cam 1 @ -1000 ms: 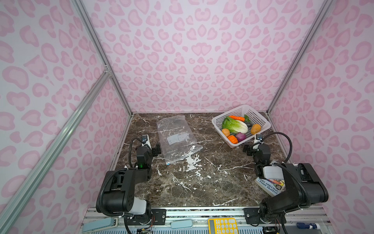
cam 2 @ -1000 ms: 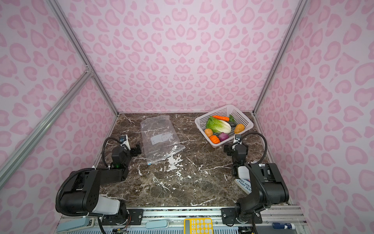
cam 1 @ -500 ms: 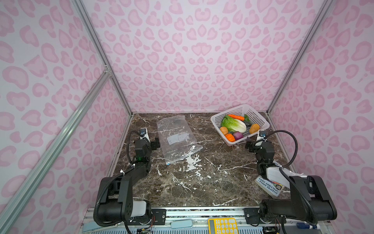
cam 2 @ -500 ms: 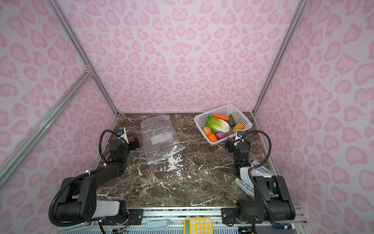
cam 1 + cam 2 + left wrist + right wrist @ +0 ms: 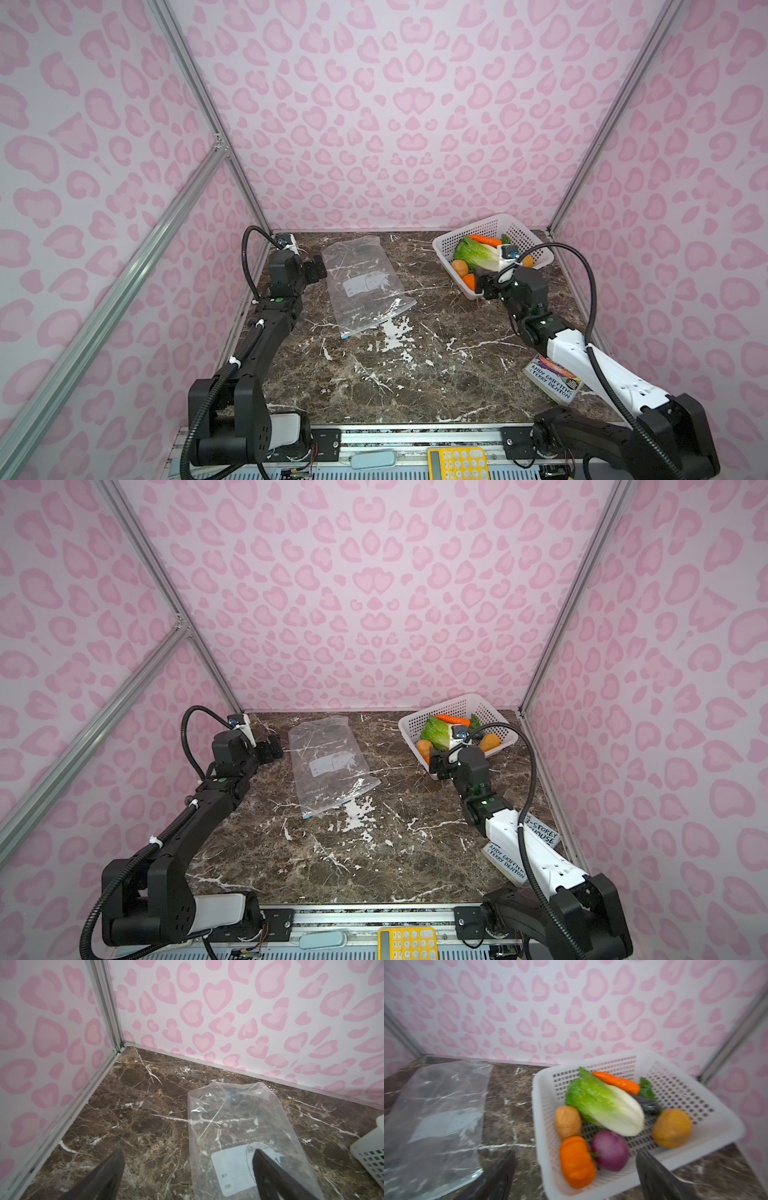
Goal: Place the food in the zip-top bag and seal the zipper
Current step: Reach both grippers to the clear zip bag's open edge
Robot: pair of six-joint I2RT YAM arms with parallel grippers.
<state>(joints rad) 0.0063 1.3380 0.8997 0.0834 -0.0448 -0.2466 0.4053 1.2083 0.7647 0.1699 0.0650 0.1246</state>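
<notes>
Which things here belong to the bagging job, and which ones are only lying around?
For the job: bag, zipper, cabbage, carrot, two potatoes, pumpkin, onion.

Just lying about: basket (container only), book, calculator.

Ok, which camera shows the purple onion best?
The right wrist view: the purple onion lies whole in the basket beside the pumpkin. In both top views the right arm hides it; the left wrist view catches only a basket corner.
</notes>
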